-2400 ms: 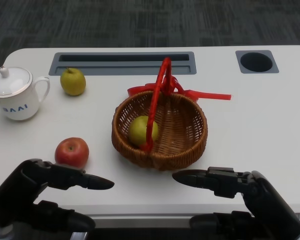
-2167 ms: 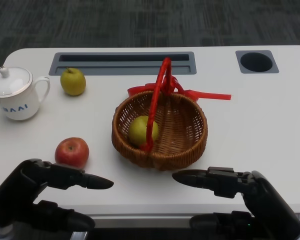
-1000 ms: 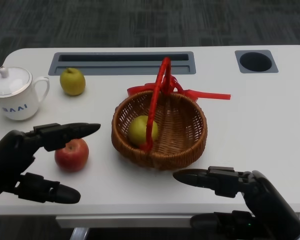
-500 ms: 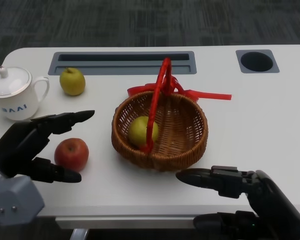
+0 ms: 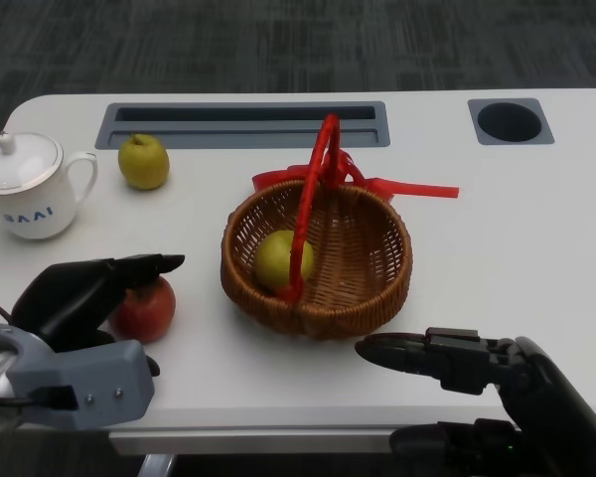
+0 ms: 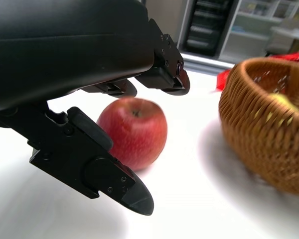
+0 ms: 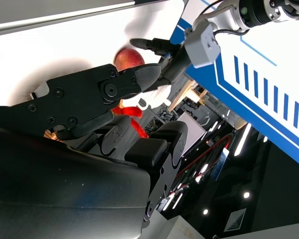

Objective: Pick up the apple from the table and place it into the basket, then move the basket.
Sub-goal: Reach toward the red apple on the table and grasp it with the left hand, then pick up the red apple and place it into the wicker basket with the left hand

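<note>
Red apple (image 5: pixel 147 308) lies on the white table (image 5: pixel 517 248) just left of the wicker basket (image 5: pixel 363 288), which holds 1 green apple (image 5: pixel 278 258) beneath its red handle (image 5: pixel 313 194). Left hand (image 5: pixel 84 293) arches over the red apple with fingers spread apart, not closed on it; right hand (image 5: pixel 477 373) hovers near the basket's front-right, fingers apart and empty. Left of the basket's far side sit a second green apple (image 5: pixel 144 161) and a white lidded cup (image 5: pixel 30 189).

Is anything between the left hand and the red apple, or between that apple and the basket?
Nothing visible. The left hand is open around the red apple, and bare table separates it from the basket, which already holds a green apple.
</note>
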